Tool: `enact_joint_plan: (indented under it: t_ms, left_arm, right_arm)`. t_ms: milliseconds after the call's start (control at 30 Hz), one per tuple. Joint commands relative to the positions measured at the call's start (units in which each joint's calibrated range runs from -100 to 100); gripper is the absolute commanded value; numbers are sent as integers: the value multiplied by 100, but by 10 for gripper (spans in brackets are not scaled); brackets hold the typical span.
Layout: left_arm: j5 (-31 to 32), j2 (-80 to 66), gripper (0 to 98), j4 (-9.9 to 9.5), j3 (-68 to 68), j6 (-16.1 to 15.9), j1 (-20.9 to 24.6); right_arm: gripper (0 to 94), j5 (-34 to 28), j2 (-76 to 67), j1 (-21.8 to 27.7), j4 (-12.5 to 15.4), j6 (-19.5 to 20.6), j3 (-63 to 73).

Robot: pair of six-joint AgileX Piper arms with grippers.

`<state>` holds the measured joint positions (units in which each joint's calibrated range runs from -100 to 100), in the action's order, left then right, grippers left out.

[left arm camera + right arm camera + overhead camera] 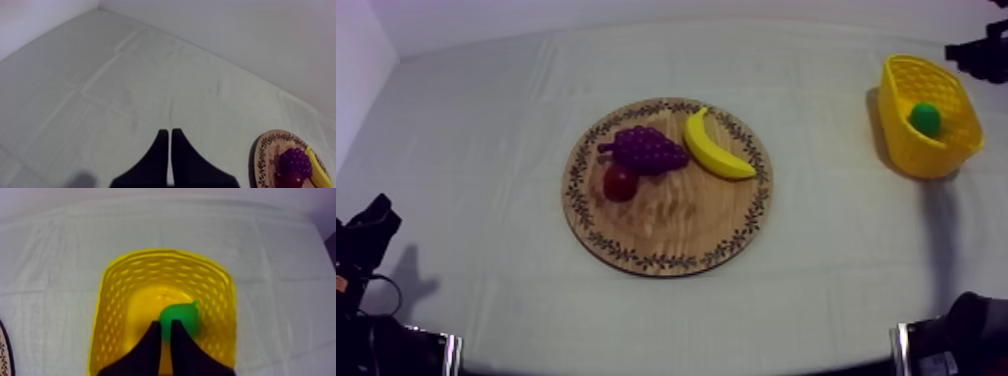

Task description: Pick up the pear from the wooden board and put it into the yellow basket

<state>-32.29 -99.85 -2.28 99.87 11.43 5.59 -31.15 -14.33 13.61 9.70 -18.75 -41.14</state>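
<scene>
The green pear (925,118) lies inside the yellow basket (901,75) at the table's right side. My right gripper (164,324) hangs above the basket, its black fingers together in a narrow wedge just over the pear (182,317), holding nothing. From above, the right arm (976,52) comes in at the upper right, beyond the basket. The round wooden board (666,235) in the middle carries a banana (714,148), purple grapes (648,149) and a small red fruit (620,183). My left gripper (168,132) is shut over bare cloth, far left of the board (265,155).
The left arm (366,235) rests low at the left edge of the table. A black part of the right arm (956,340) sits at the lower right. Grey-white cloth lies open between board and basket (115,288).
</scene>
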Motion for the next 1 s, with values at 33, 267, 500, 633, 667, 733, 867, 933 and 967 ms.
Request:
enact_joint_plan:
  t_ms: [33, 267, 500, 633, 667, 733, 867, 933, 967]
  left_arm:
    - [-4, 2, 1, 0, 2, 2, 2]
    - [-4, 2, 1, 0, 2, 2, 2]
    - [-4, 2, 1, 0, 2, 2, 2]
    - [-4, 2, 1, 0, 2, 2, 2]
    - [-4, 2, 1, 0, 2, 2, 2]
    - [-4, 2, 1, 0, 2, 2, 2]
    - [-4, 2, 1, 0, 2, 2, 2]
    - [-4, 2, 1, 0, 2, 2, 2]
    - [-4, 2, 1, 0, 2, 0, 2]
  right_arm:
    - [7, 474, -1031, 41, 717, -830, -850]
    - [4, 1011, -2872, -91, 1412, -1643, -2691]
    - [3, 1319, -4715, -400, 1483, -1644, -4237]
    - [3, 1340, -5603, -608, 1488, -1553, -4804]
    - [3, 1328, -5769, -650, 1488, -1510, -4898]
    - [3, 1314, -6074, -746, 1489, -1408, -5071]
    - [3, 1207, -6588, -901, 1486, -1273, -5299]
    - [5, 1171, -6734, -955, 1485, -1165, -5356]
    - [8, 1154, -6810, -987, 1479, -1140, -5399]
